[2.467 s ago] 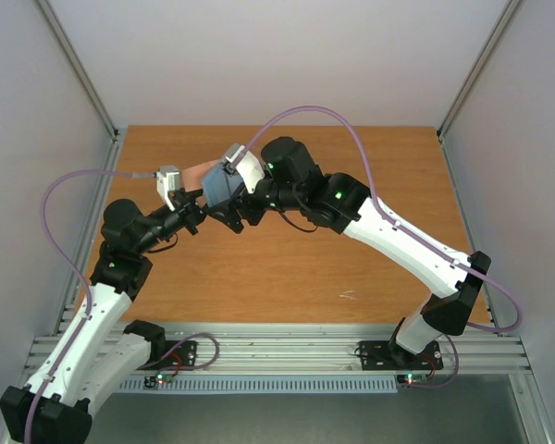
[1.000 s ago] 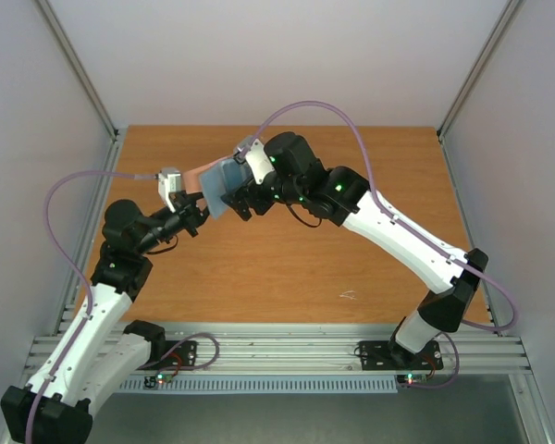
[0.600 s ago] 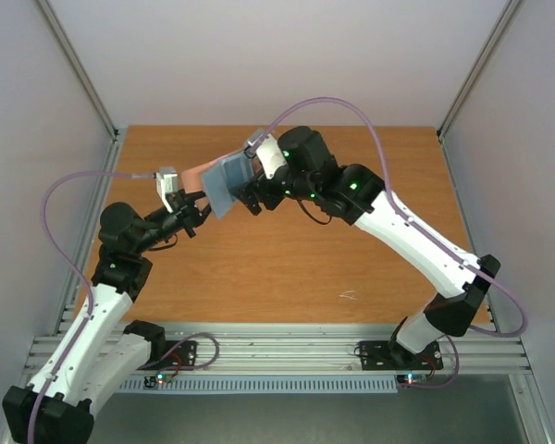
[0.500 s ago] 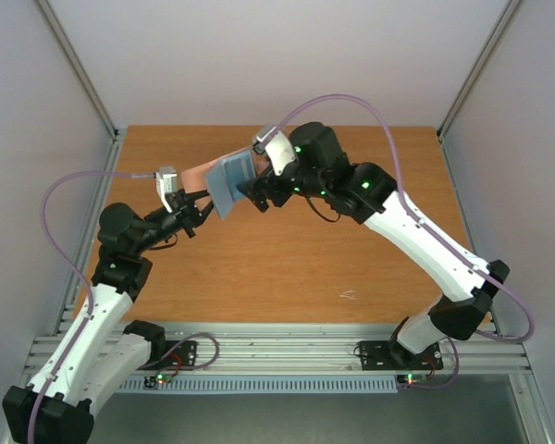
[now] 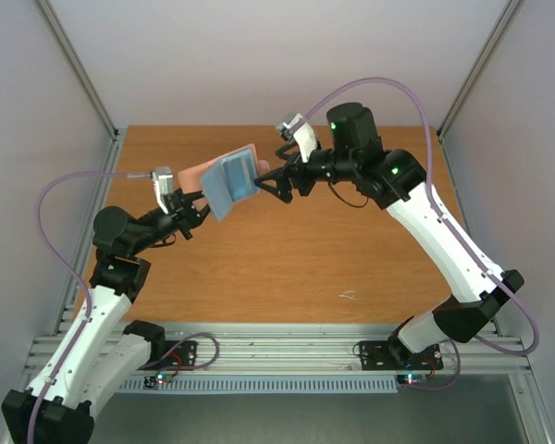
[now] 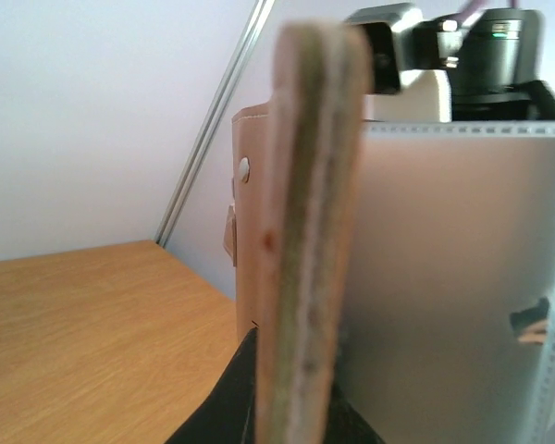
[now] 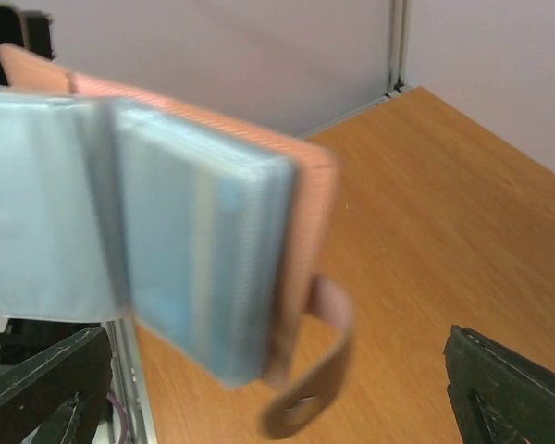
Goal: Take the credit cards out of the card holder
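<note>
Currently the card holder point(image 5: 229, 180) hangs in the air above the bench point(image 5: 351, 250), left of centre in the upper half of the overhead view. It is opened out, with its light blue panels facing the camera.

- Grip: the left pincer point(image 5: 200, 203) is clamped narrow on the holder's lower left edge.
- Approach: the right pincer point(image 5: 269, 182) is spread wide and empty, just beside the holder's right edge and apart from it.
- Contents: no credit card shows outside the holder. The pocket stack point(image 7: 231, 268) shows only layered edges, too blurred to tell apart.

Recommended procedure, as a judgement:
1. Hold the left grip steady.
2. Line the right pincer up with the open pocket edge.
3. Keep clear of the dangling strap point(image 7: 307, 388).
4. Pinch one card edge only.
5. Draw it straight out along the pocket.
</note>
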You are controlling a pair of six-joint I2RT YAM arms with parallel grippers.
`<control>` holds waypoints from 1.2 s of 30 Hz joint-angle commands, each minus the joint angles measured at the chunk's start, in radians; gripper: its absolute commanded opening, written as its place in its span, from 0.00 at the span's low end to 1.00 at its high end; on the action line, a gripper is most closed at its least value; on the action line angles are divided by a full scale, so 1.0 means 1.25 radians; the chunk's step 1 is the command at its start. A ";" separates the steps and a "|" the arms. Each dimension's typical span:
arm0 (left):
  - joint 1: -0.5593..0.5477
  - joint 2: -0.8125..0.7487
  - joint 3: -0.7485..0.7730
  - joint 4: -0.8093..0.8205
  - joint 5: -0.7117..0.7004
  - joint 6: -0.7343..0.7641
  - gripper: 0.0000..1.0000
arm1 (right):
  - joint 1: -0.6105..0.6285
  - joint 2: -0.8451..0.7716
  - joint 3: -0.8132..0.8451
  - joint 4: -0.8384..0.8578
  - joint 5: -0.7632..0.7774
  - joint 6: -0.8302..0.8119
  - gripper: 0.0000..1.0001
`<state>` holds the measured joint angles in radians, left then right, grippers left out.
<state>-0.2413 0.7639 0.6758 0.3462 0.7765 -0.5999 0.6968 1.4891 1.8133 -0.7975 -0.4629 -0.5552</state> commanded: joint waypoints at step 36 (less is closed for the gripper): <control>0.023 -0.034 0.018 0.020 -0.013 -0.005 0.80 | -0.083 0.112 0.132 -0.006 -0.323 0.096 0.01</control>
<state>-0.2123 0.7139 0.6769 0.3767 0.8009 -0.6193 0.5922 1.6444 1.9675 -0.8459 -0.8627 -0.4805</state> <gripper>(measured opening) 0.766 0.086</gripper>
